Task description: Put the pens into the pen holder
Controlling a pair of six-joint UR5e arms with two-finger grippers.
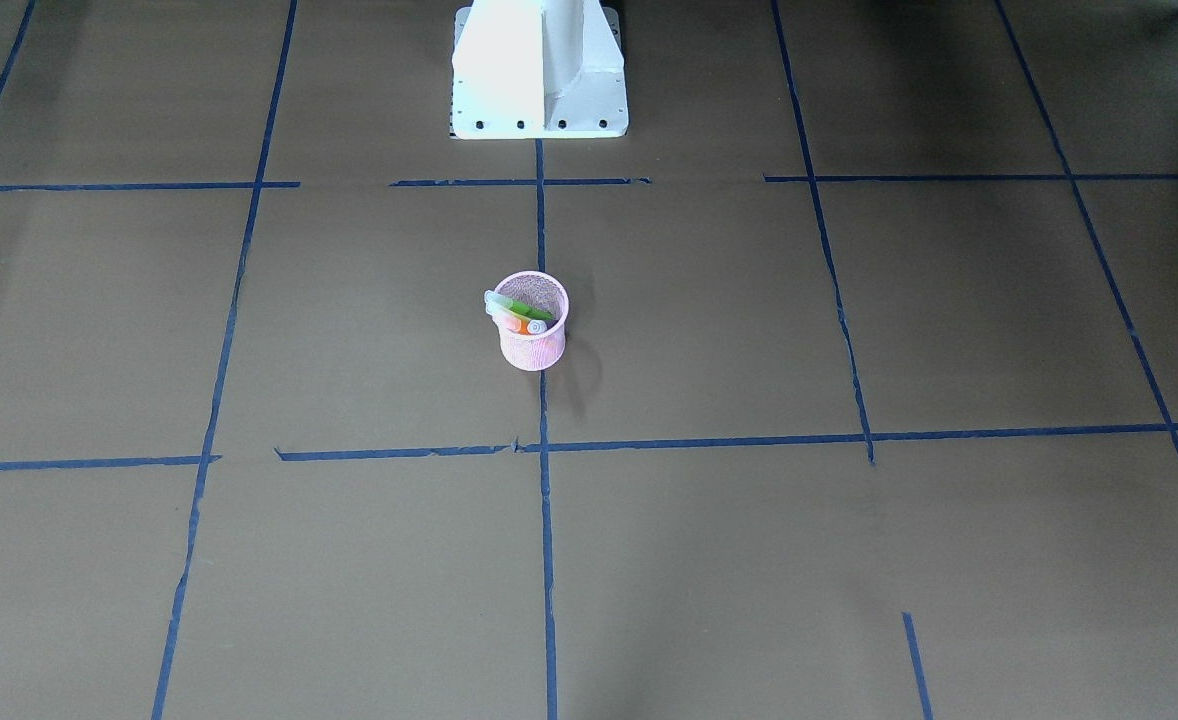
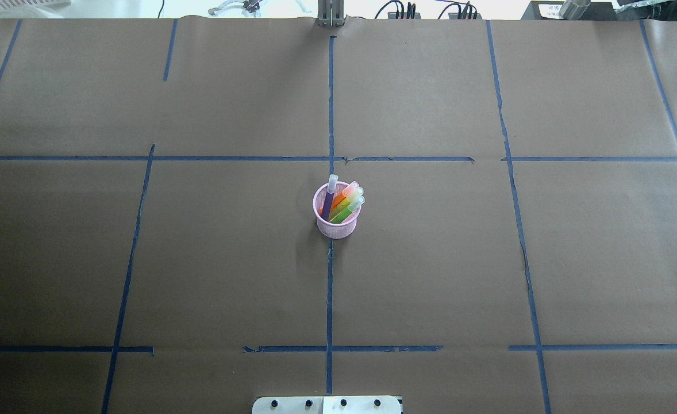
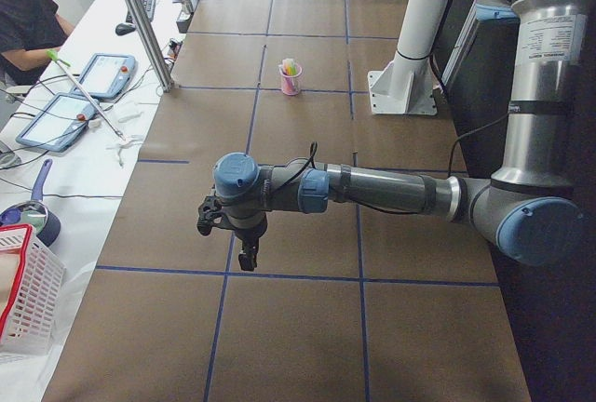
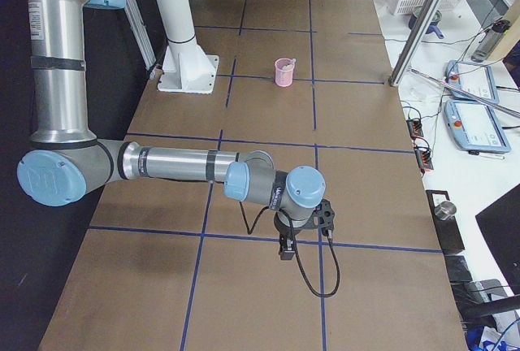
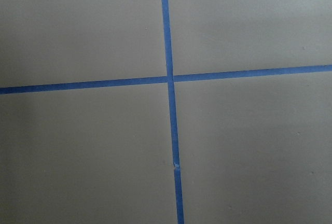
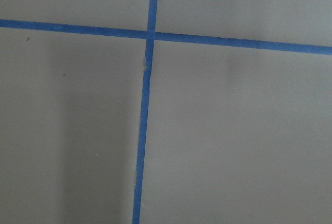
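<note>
Looking along the surface from the end on the robot's left, I have the left end effector nearest. It hangs fingers-down off a forearm stretched level over the paper. Only this side view shows it, and it is wide open. The right end effector hangs the same way at the opposite end, and it is wide open too. Both wrist cameras give me only crossed blue tape, with no fingers in shot.

Farther in, well apart from both, the pen holder stands upright on the centre tape line in front of the base. It lies inward along the surface from each end effector, and I judge neither arm clearly nearer.

Inside it the purple pen, orange pen and green pen stand on end, their long axes near vertical and their pale cap ends up past the rim. The purple one leans away from the robot. The orange and green ones lean away and toward the robot's right, side by side. I see no pen lying loose on the surface, so I judge the collecting done. Any further reach would have to come down from above, along those axes.
</note>
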